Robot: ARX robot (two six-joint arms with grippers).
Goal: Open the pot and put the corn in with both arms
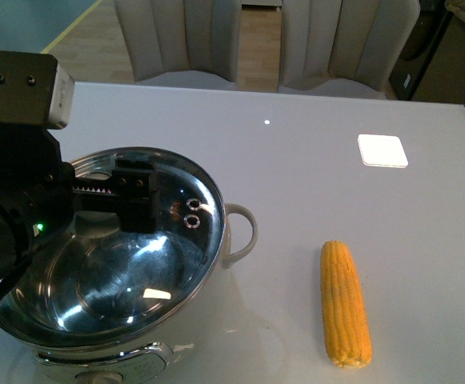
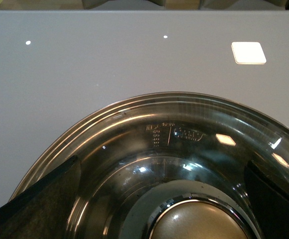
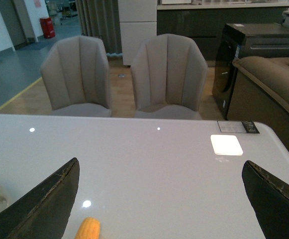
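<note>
Front view puts the large round cream-white electric pot (image 1: 230, 250) at the near left of the glossy white bench (image 1: 312, 160), with its domed glass lid with a steel rim (image 1: 112, 272) in place. The black left hand (image 2: 163, 167) hovers over the lid, fingers spread either side of the shiny round knob (image 2: 199, 221), gripping nothing. The husked yellow corn cob (image 1: 346, 304) lies on the bench, well right of the pot. The right hand (image 3: 160, 167) hangs spread wide and empty above the bench, near the cob's tip.
</note>
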